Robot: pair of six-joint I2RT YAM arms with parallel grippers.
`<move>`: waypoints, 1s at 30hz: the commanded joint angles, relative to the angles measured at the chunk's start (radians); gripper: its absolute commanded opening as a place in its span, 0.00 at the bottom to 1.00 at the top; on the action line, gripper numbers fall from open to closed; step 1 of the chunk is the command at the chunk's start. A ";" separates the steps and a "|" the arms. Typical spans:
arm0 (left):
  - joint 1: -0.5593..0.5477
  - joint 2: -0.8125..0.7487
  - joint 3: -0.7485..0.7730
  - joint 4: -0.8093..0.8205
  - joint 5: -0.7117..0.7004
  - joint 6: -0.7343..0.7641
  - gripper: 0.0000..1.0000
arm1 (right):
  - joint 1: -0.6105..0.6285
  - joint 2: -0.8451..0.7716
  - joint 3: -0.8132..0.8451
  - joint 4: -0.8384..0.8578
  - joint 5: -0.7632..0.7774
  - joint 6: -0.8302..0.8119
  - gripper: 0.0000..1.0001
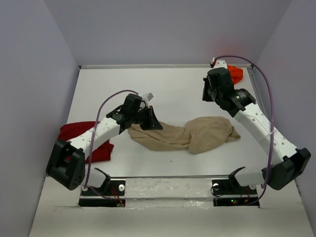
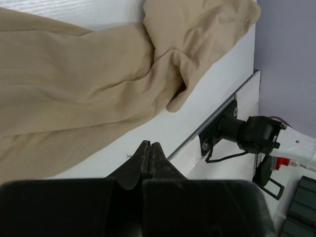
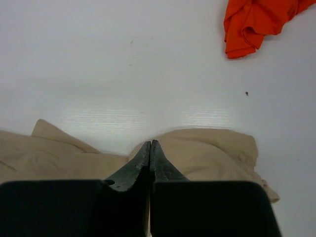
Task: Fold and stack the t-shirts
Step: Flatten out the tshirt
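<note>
Cloth lies in three places on the white worktop, and we place everything from the tan shirt crumpled in the middle.

Left of the tan shirt, near it but apart, the dark red shirt lies bunched, partly under the left arm. The left claw is at the tan shirt's left end. In the left wrist view its tips are pressed together with nothing between them, and the tan shirt spreads in soft folds just beyond them, with a strip of bare worktop showing between. A small white piece sits on the arm behind that claw; any marking on it is too small for us to read.

The tan shirt is a long rumpled heap, unfolded, its thicker bulge toward its right end.

Behind that right end, the right claw hangs over bare worktop. In the right wrist view its tips are closed on each other and grip nothing, with the tan shirt below them.

Farthest right and well behind the tan shirt, the orange shirt lies crumpled in the back corner, partly hidden by the right arm; the right wrist view shows its folds clearly. We read no print or label on any shirt.
</note>
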 commanded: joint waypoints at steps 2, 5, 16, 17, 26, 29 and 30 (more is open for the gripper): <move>0.001 0.028 -0.035 0.081 0.078 -0.068 0.00 | 0.004 -0.049 0.084 0.018 -0.017 -0.056 0.00; 0.004 0.127 -0.030 0.090 0.054 -0.070 0.00 | 0.004 -0.072 0.098 0.014 -0.029 -0.060 0.00; -0.005 0.399 0.066 0.127 -0.082 -0.036 0.00 | 0.004 -0.170 0.027 0.033 -0.055 -0.086 0.00; -0.010 0.388 0.069 0.115 -0.125 -0.027 0.00 | 0.004 -0.165 0.025 0.031 -0.060 -0.086 0.00; -0.042 0.384 0.105 -0.284 -0.783 -0.108 0.00 | 0.004 -0.164 0.085 0.036 -0.086 -0.092 0.00; -0.025 0.352 0.044 -0.349 -0.810 -0.179 0.00 | 0.004 -0.159 0.102 0.034 -0.090 -0.099 0.00; -0.017 0.338 -0.002 -0.346 -0.793 -0.206 0.00 | 0.004 -0.159 0.110 0.033 -0.098 -0.102 0.00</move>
